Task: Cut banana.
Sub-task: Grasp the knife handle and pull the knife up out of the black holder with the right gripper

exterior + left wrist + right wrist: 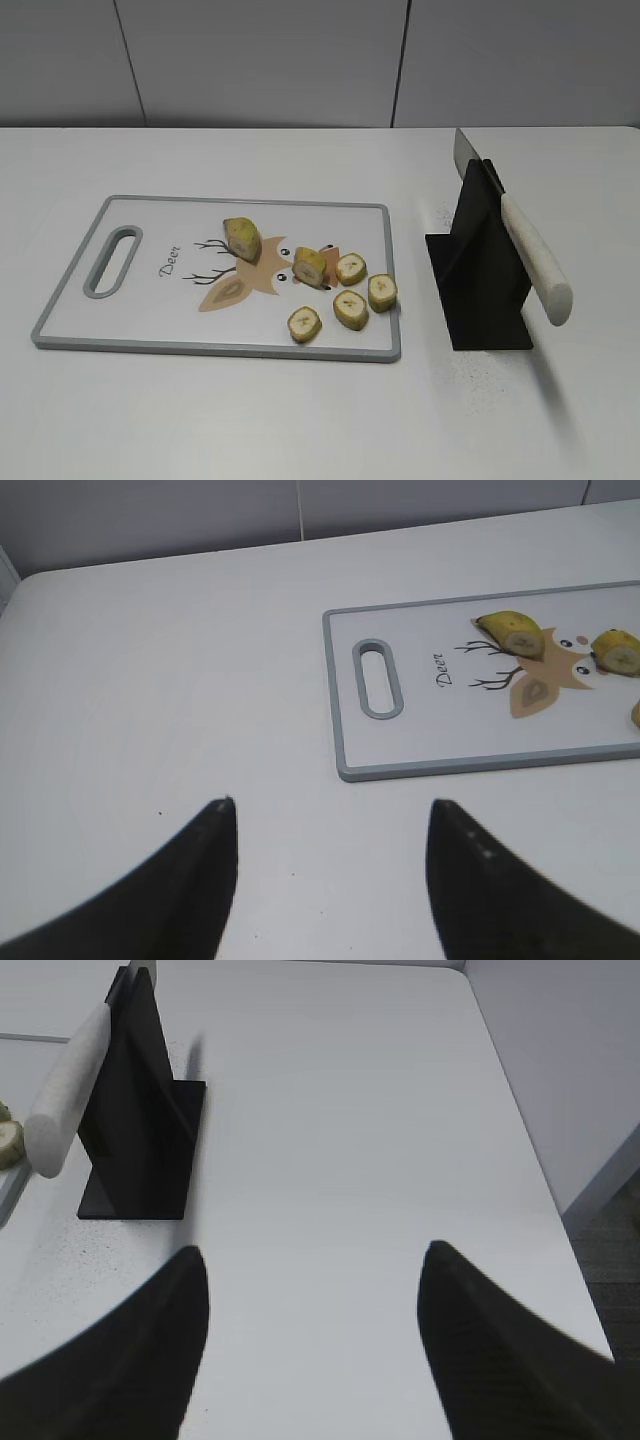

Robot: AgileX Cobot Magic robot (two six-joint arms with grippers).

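Board: cutting board (70, 335) with a deer drawing lies on the white table (200, 420); all places below are given from this board.
Banana: banana (242, 238), a stubby end piece with yellow-green skin, lies on the board near its middle, toward the far edge, apart from the other pieces.
Other pieces: short chunk (310, 266) lies to the right of the banana; four thin slices (351, 309) lie around the board's near right corner.
Knife: knife (535, 262) with a pale handle rests in a black stand (478, 290), just beside the right edge of the board. No gripper touches it.
Left gripper: left gripper (330, 820) hangs over bare table, off the handle end of the board, fingers wide apart, holding nothing.
Right gripper: right gripper (312, 1265) is over bare table, beyond the stand from the board, also spread wide and empty.
Progress: several cuts seem done, since slices are already there. I judge the task is finished or near its end; only the end piece and chunk could be cut further.
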